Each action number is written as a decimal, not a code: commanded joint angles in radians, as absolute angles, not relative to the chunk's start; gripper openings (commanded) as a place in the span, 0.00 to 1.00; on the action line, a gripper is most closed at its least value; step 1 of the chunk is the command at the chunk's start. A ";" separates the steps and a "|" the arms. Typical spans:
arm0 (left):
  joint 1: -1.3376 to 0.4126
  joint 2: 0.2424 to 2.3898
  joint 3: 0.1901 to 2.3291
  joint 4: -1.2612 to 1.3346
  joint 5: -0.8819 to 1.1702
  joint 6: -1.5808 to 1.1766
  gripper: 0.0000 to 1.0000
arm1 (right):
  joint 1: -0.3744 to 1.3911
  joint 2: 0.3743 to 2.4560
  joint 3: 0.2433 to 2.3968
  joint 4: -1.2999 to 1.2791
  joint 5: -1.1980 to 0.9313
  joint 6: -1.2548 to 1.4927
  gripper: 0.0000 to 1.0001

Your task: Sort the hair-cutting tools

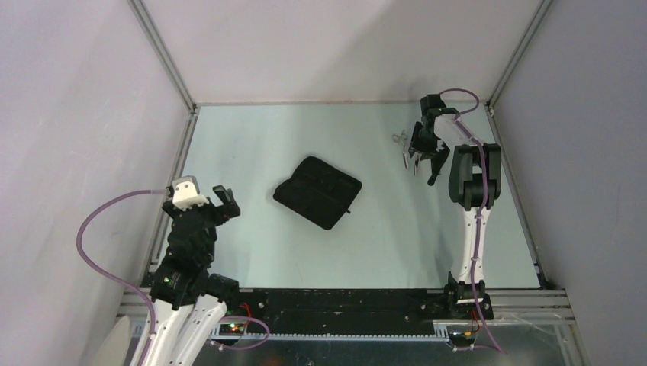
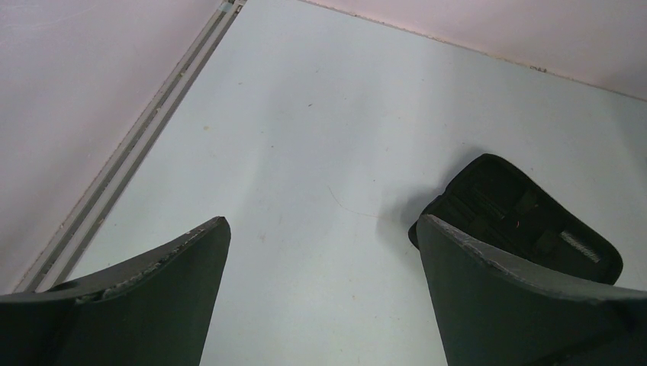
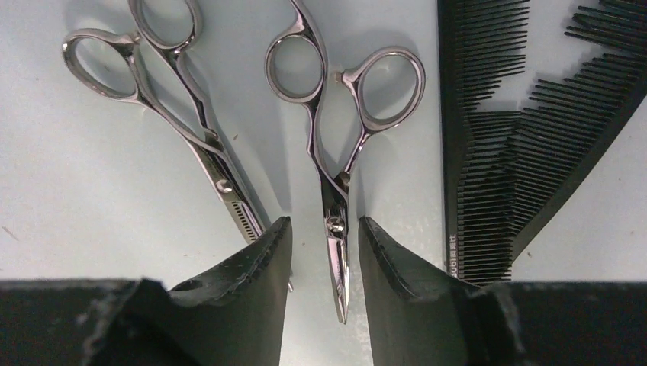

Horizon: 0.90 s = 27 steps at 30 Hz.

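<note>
Right gripper (image 3: 324,225), fingers slightly apart, straddles one scissors' (image 3: 333,191) blades at the table's (image 1: 252,137) one o'clock, near the far edge. Other scissors (image 3: 206,145) lie at nine, comb (image 3: 465,152) at three. Left gripper (image 2: 320,229) gapes wide by the left edge.

1. Right wrist view, lower right: a tiny white imprint (image 3: 451,258) runs along the spine of the black comb (image 3: 477,191), too small to read, possibly a maker's mark.
2. No other writing is legible in any view.
</note>
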<state>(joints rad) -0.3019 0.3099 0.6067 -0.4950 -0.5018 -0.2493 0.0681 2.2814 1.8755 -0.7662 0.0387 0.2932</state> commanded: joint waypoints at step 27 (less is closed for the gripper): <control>-0.306 0.266 0.597 -0.483 -0.486 -0.231 1.00 | 0.173 1.926 1.329 -0.678 0.063 0.367 0.00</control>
